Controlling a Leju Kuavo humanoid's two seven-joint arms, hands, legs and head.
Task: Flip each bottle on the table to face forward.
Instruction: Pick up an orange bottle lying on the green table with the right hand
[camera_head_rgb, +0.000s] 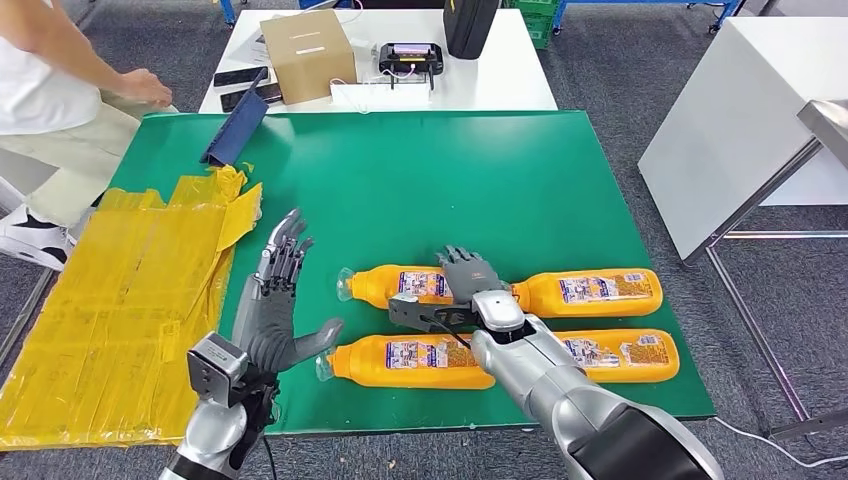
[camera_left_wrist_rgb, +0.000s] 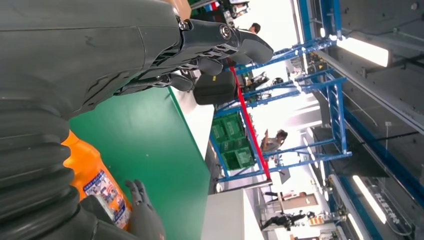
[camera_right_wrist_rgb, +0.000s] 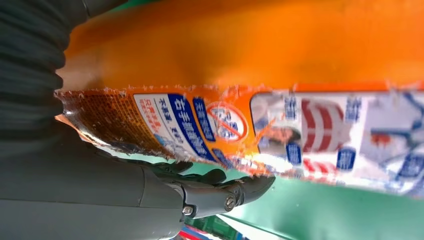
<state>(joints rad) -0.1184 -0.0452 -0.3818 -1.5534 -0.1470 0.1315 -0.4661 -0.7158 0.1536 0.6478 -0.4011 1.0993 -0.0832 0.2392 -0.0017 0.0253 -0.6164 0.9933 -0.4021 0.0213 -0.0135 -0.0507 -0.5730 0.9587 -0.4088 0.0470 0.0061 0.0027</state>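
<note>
Head view, you see: four bottles lying on tabletop, none clearly flipped; right hand grips far-left bottle, left hand empty, spread.

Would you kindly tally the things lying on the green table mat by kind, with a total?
Orange plastic bottles with blue-and-white labels: 4
Dark blue flat tray, tilted at the far left corner: 1
Crumpled yellow plastic sheet, overlapping the left edge: 1
Total: 6

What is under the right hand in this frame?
The right hand lies over the far left orange bottle, on its base end and label. The green mat lies beneath; whether the hand's fingers grip is hidden.
</note>
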